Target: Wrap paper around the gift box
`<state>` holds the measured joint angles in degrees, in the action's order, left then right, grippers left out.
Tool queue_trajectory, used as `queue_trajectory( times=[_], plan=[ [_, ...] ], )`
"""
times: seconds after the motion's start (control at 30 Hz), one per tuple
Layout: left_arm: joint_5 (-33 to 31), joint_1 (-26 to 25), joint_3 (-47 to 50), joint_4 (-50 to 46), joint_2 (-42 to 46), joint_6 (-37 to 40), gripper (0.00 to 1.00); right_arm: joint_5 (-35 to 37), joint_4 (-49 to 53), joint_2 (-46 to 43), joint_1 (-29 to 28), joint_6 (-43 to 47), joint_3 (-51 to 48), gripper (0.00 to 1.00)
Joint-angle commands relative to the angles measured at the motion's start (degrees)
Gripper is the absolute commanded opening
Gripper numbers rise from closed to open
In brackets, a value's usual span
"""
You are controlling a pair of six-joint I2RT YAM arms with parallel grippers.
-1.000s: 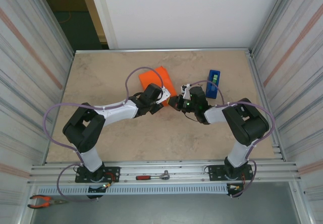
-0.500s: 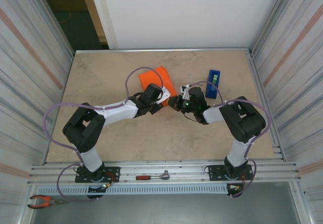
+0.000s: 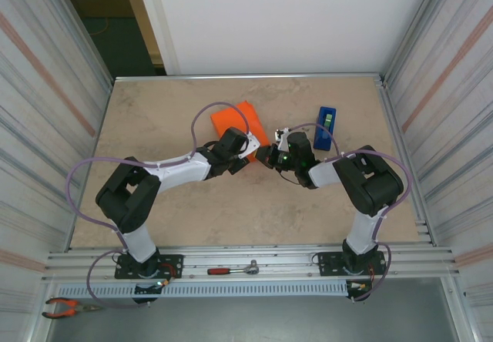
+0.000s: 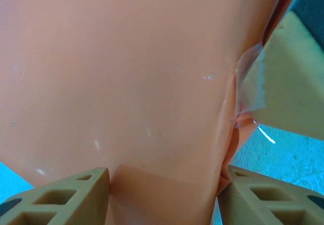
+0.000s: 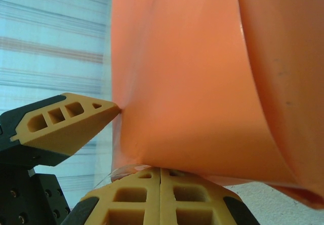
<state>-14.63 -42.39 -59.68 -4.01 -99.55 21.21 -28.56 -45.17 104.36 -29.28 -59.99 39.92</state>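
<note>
I see little change: the right gripper has edged slightly nearer the gift box, which is covered in smooth orange paper and sits left of the blue tape dispenser. The left gripper clamps the box; the right fingers are pressed together.

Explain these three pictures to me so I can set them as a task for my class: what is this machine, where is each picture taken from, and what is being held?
This is a robot with two arms bolted to the near edge of a table. The wide picture looks down from above and behind the arms. The two close-ups come from a camera on each wrist, so each shows its own tan fingers at the bottom. On the table stands a blue tape dispenser. The left gripper holds the gift box, with a finger on each side. The box is covered in orange paper, and a piece of clear tape sits at a paper edge. The right gripper is shut, right against the paper. I cannot tell whether it pinches anything.
</note>
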Motion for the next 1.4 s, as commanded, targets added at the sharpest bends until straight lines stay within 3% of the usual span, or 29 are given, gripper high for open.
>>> queue_trajectory(
  times=[0.0, 1.37],
  plan=[
    [2.48, -0.5, 0.71, -4.3, -1.08, -0.14, 0.56, 0.34, -0.54, 0.46, 0.01, -0.9, 0.97, 0.07],
    [2.64, -0.5, 0.53, -4.61, -1.42, -0.07, 0.52, 0.54, 2.27, -2.14, 1.02, -0.26, -0.82, 0.29]
  ],
)
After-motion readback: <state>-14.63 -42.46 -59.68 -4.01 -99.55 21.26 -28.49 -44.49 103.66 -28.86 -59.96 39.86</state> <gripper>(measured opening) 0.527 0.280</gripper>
